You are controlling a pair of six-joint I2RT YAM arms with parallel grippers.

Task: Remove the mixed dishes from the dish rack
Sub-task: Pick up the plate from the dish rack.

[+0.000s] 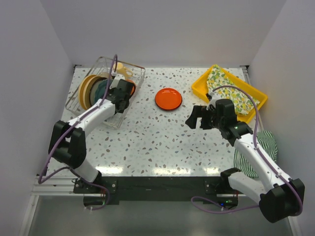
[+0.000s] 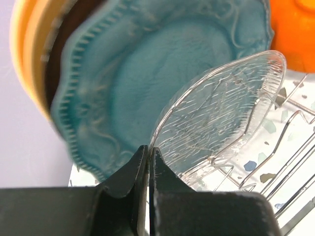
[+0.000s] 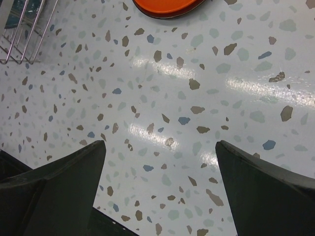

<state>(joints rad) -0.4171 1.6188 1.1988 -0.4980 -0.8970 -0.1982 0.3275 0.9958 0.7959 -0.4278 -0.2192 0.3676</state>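
Observation:
The dish rack (image 1: pixel 114 123) stands at the back left. It holds tan-yellow plates (image 1: pixel 87 88), a teal plate (image 2: pixel 138 73), a clear glass plate (image 2: pixel 221 113), an orange bowl (image 2: pixel 295 34) and a cream mug (image 1: pixel 123 71). My left gripper (image 1: pixel 125 93) reaches into the rack; in the left wrist view it (image 2: pixel 148 147) is shut on the lower rim of the clear glass plate, which leans in front of the teal plate. An orange plate (image 1: pixel 168 99) lies flat on the table. My right gripper (image 1: pixel 196 119) hovers open and empty above the table (image 3: pixel 160 143), near that plate (image 3: pixel 167 7).
A yellow tray (image 1: pixel 199 87) with a lemon-print cloth sits at the back right. A green striped cloth (image 1: pixel 266 147) lies at the right edge under my right arm. The rack's wire corner (image 3: pixel 24 29) shows at the right wrist view's top left.

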